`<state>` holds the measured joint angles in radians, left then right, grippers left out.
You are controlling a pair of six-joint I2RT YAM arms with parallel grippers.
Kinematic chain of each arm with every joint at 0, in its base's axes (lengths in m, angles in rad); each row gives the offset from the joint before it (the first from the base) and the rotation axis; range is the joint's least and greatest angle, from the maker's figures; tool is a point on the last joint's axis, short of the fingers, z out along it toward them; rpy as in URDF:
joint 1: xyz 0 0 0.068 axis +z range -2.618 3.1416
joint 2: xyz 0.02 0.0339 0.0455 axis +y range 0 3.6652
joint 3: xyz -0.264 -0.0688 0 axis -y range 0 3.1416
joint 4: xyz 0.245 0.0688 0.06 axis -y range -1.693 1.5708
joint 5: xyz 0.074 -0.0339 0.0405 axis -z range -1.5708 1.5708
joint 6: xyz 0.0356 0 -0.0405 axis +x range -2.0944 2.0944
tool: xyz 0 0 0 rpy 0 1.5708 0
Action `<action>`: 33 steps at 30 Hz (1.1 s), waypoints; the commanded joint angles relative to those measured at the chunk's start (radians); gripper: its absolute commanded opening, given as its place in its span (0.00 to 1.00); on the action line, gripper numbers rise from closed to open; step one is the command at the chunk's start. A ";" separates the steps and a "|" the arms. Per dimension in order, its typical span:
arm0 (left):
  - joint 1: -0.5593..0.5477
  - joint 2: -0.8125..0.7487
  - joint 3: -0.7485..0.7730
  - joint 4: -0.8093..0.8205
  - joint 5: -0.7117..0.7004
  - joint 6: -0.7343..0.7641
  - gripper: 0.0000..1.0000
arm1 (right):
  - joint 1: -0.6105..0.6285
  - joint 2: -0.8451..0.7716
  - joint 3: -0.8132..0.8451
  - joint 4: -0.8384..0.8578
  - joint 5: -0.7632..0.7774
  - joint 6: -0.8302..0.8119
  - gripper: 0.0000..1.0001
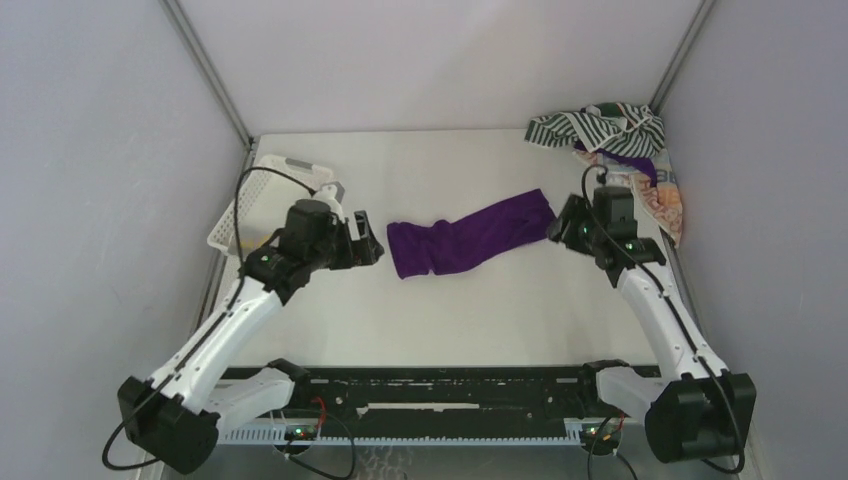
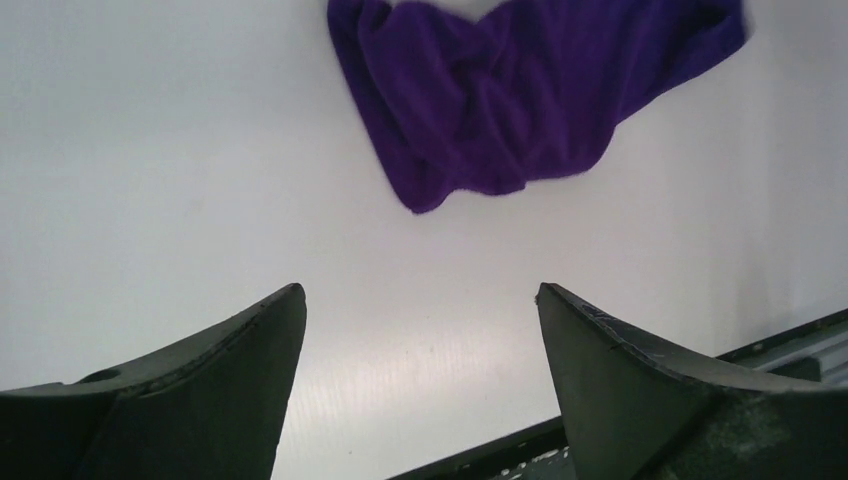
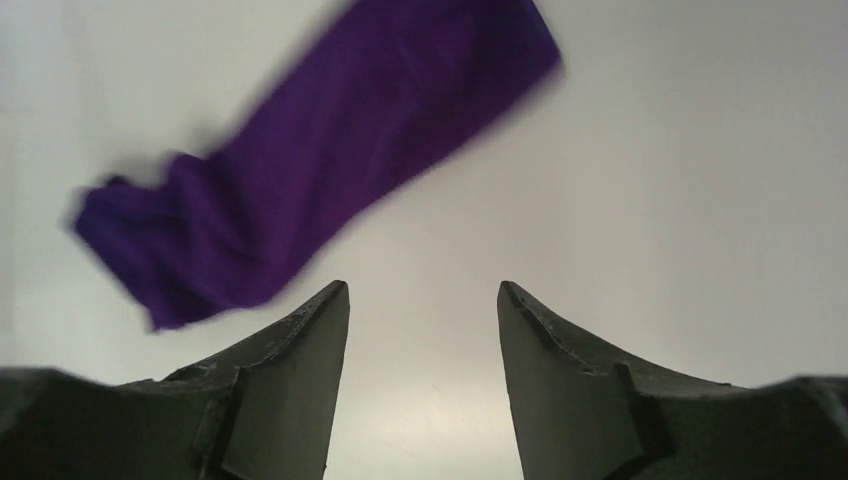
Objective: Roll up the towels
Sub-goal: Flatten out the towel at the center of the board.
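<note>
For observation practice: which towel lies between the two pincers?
The purple towel, stretched out mid-table; the striped towel and patterned towel lie heaped at the far right.

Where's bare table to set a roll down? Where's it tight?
Free: near strip between purple towel and arm bases; far middle between white basket and towel pile. Tight: far-right corner; both towel ends, flanked by left arm and right arm.

The purple towel (image 1: 470,237) lies unrolled in the middle of the tabletop (image 1: 450,320), a long crumpled strip running diagonally, its left end bunched into folds, its far right end flatter. In the far right corner the green-and-white striped towel (image 1: 598,126) sits heaped, touching the rumpled orange-and-beige patterned towel (image 1: 662,198) just nearer
</note>
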<state>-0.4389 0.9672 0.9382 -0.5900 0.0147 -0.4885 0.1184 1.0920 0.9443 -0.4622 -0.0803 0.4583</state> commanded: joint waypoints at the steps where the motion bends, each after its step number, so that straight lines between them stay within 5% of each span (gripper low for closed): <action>1: -0.055 0.114 -0.048 0.028 0.029 -0.053 0.90 | -0.060 -0.131 -0.075 -0.057 0.117 -0.045 0.57; 11: -0.177 0.521 0.074 0.015 -0.153 -0.055 0.71 | -0.057 -0.106 -0.143 0.025 0.014 -0.063 0.57; 18: -0.286 0.661 0.168 0.023 -0.356 0.024 0.72 | -0.063 -0.058 -0.167 0.070 -0.023 -0.065 0.57; 26: -0.290 0.716 0.193 0.028 -0.368 0.041 0.73 | -0.081 0.213 -0.070 0.099 0.020 -0.054 0.57; 33: -0.291 0.715 0.180 0.030 -0.358 0.042 0.73 | 0.038 0.484 0.161 0.107 0.158 -0.137 0.57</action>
<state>-0.7311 1.6894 1.0996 -0.5800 -0.3225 -0.4614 0.0864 1.4906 0.9703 -0.4053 -0.0231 0.3901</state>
